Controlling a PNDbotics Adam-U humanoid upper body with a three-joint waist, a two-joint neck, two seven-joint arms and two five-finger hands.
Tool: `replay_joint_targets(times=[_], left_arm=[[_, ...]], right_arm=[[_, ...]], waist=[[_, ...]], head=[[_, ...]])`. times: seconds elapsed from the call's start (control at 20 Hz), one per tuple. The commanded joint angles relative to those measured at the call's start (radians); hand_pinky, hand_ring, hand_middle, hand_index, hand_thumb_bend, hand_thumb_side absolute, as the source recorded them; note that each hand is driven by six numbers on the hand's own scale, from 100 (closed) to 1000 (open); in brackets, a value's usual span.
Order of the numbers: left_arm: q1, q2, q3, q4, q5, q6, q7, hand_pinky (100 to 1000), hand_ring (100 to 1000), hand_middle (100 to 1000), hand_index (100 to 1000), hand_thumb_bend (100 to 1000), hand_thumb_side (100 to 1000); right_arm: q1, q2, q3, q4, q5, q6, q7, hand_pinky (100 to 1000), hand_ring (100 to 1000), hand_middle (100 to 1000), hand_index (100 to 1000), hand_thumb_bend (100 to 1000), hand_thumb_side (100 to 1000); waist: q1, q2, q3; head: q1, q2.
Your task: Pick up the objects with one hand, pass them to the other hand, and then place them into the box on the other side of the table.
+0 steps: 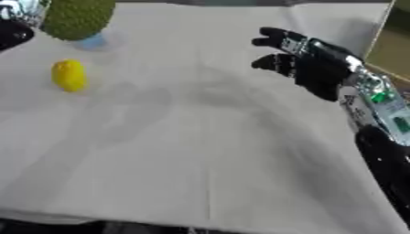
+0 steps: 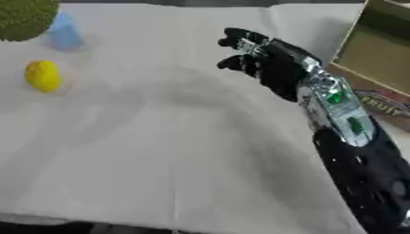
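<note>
Yellow object (image 1: 69,75) lies near the table's (image 1: 208,151) left edge; right hand (image 1: 308,64), fingers loosely spread and empty, should wait mid-table, palm ready.

Right hand (image 1: 308,64) open over table (image 1: 200,151), yellow object (image 1: 69,75) far left

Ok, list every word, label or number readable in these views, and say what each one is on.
One word can be read.
Brown cardboard box at the right edge: printing on its lower flap, partly readable as 'FRUIT'.
Yellow oval object, spiky green object, white tablecloth, right robot hand: no text visible.
</note>
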Motion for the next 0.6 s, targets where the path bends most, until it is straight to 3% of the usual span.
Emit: replay_joint_targets(times=[0.05, 0.35, 0.6], left_arm=[[-0.006, 0.020, 0.022, -0.017, 0.004, -0.011, -0.002, 627, 479, 411, 442, 100, 376], [0.003, 0.018, 0.024, -0.017, 0.031, -0.032, -0.026, 610, 461, 393, 441, 100, 398], [0.028, 0.021, 0.048, -0.017, 0.046, -0.052, -0.020, 593, 445, 389, 441, 100, 397]], right_arm=[[-0.009, -0.022, -0.013, -0.017, -0.010, 0.002, -0.010, 978, 749, 926, 969, 158, 519], [-0.007, -0.025, -0.016, -0.033, -0.021, 0.005, -0.015, 979, 749, 928, 968, 149, 527], [0.005, -0.037, -0.040, -0.037, -0.021, 0.003, -0.043, 980, 751, 929, 961, 123, 535]], waist=[[-0.010, -0.027, 0.001], [-0.009, -0.025, 0.000], [-0.010, -0.024, 0.000]], head=[[0.004, -0.046], [0.002, -0.128], [-0.005, -0.156]])
